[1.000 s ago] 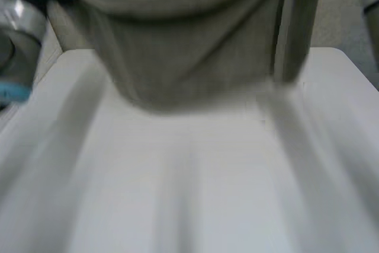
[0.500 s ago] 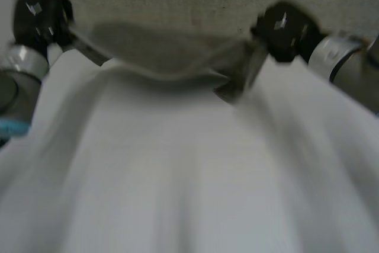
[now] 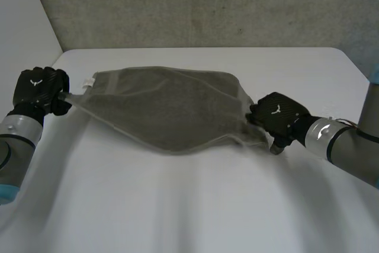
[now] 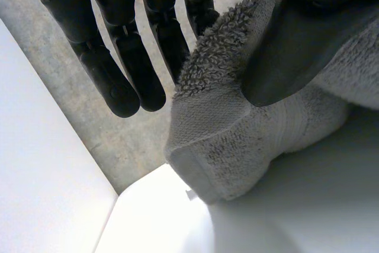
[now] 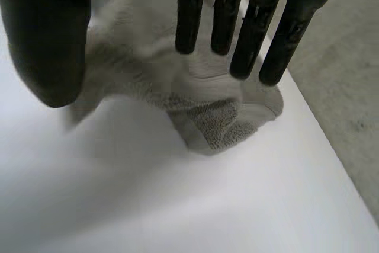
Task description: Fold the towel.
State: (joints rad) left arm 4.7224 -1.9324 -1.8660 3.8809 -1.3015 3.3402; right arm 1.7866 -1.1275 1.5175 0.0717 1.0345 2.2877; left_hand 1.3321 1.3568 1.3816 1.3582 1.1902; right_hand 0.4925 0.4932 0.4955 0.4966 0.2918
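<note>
The grey towel (image 3: 172,105) lies spread flat on the white table (image 3: 189,205), stretched between my two hands. My left hand (image 3: 38,87) is at its left corner, where a white tag sticks out. In the left wrist view the thumb (image 4: 296,39) pinches the towel's thick hemmed corner (image 4: 237,134) against a finger behind it, and the other fingers (image 4: 118,57) hang straight beside it. My right hand (image 3: 275,114) rests at the towel's right corner. Its fingers (image 5: 237,22) are straight and spread from the thumb (image 5: 47,45), with the crumpled corner (image 5: 219,122) lying loose on the table under them.
A grey wall (image 3: 207,4) stands just behind the table's far edge. White tabletop stretches in front of the towel toward me. The grey floor (image 5: 343,75) shows past the table's right edge.
The towel, held up close in front of me before, has swung forward and down onto the table. My right hand has let go of its corner; the left still pinches its corner.
</note>
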